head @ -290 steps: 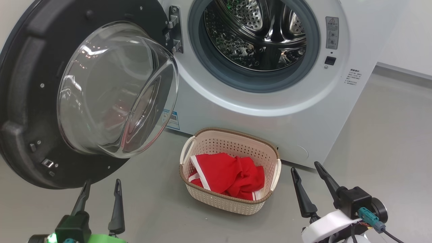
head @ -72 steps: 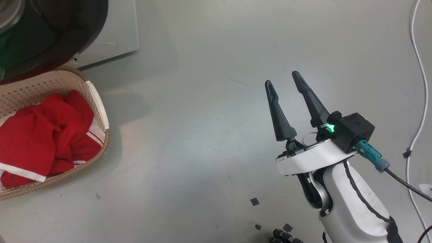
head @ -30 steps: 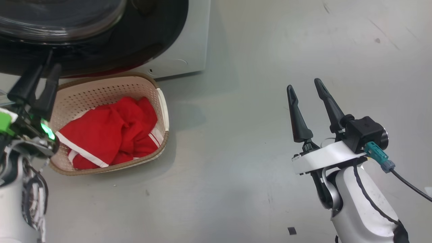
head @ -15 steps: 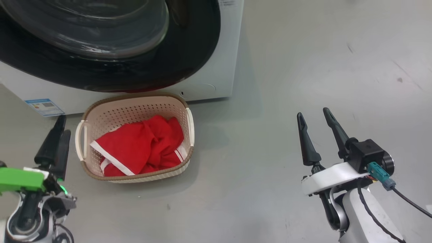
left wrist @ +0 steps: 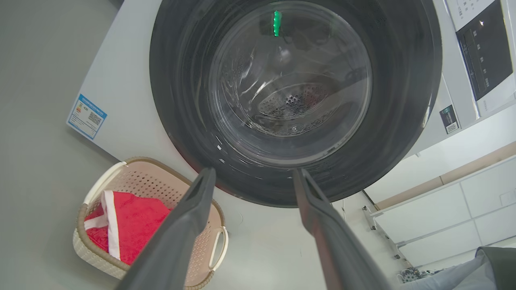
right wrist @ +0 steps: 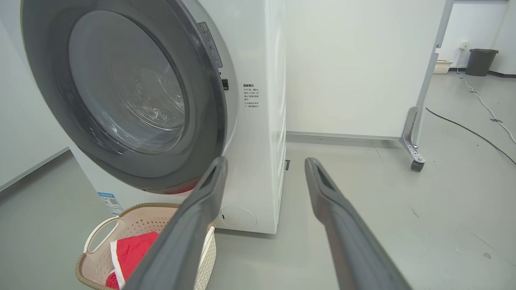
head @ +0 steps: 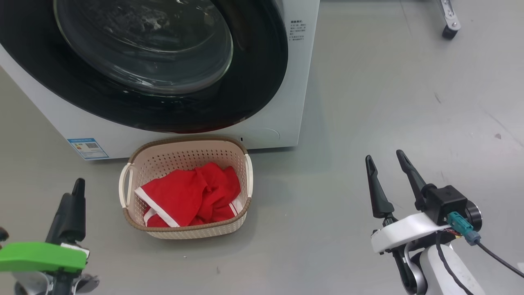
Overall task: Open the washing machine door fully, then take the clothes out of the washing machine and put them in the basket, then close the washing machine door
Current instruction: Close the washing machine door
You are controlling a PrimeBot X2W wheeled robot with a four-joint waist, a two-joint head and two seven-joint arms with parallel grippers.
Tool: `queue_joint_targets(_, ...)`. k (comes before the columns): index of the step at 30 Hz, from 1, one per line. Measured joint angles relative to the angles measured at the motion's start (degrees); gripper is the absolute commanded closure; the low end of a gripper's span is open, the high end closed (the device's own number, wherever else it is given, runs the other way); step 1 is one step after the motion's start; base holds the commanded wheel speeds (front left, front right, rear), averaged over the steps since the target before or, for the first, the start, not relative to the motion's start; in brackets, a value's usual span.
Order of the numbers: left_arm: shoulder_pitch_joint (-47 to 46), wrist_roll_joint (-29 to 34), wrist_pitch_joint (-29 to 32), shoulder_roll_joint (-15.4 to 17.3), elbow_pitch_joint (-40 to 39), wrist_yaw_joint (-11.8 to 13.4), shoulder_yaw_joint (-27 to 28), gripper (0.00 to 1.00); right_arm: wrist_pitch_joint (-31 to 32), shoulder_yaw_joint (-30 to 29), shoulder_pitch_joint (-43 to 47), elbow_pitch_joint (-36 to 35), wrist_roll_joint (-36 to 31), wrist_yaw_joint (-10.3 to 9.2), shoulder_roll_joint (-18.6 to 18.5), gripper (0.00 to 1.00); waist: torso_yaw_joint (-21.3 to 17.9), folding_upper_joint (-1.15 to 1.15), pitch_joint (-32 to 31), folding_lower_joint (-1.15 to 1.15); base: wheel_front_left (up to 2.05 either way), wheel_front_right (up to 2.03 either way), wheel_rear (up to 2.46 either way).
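At the lower left of the head view the left tool point(left wrist: 254, 174) is seen edge-on; in its own wrist view the two dark fingers are spread wide with nothing held between them. At the lower right, the right tool point(head: 383, 155) is likewise held wide open and empty above the grey floor point(head: 368, 102). Just beyond, in the lower middle of the frame, the basket point(head: 196, 232) is set on the floor, well apart from both tools. The red clothes point(head: 192, 196) with white trim are heaped inside it. Directly behind the basket the white washing machine point(head: 294, 82) is placed, its lower front panel just beside the basket's far rim. A blue label point(head: 88, 148) is stuck at its lower left corner. The round black door point(head: 143, 49) is still ajar, standing off the machine's front, and the steel drum is glimpsed through its glass. At the upper right a wheeled metal leg point(head: 448, 20) is seen.
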Motion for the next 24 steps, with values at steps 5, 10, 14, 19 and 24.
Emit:
queue_joint_targets(5,2.85,9.99,-5.26,1.98,-1.41,-0.01,-1.25,0.00,0.00,-0.03,0.94,0.47,-0.26,0.51,0.04,0.00,0.23,0.00,-1.50,0.00,0.00,0.00,0.00)
queue_joint_targets(10,5.09,21.71,-10.68,3.96,-3.49,0.69,-3.44,0.00,0.00,-1.02,1.96,0.32,-0.26,0.51,0.09,0.00,-0.03,0.00,-3.12,0.00,0.00,0.00,0.00)
queue_joint_targets(14,6.03,30.25,-13.45,5.72,-4.47,3.21,-5.66,0.00,0.00,-1.48,2.37,0.07,-0.53,0.51,0.10,0.00,-0.29,0.00,-4.24,0.00,0.00,0.00,0.00)
queue_joint_targets(19,7.30,37.89,-15.35,6.79,-4.98,6.90,-8.09,0.00,0.00,-1.59,3.86,-0.04,-0.97,0.52,0.00,0.00,-0.51,0.00,-5.46,0.00,0.00,0.00,0.00)
queue_joint_targets(24,9.44,41.67,-15.57,6.77,-4.65,10.33,-9.92,0.00,0.00,-1.58,5.84,0.02,-1.24,0.51,-0.04,0.00,-0.75,0.00,-6.33,0.00,0.00,0.00,0.00)
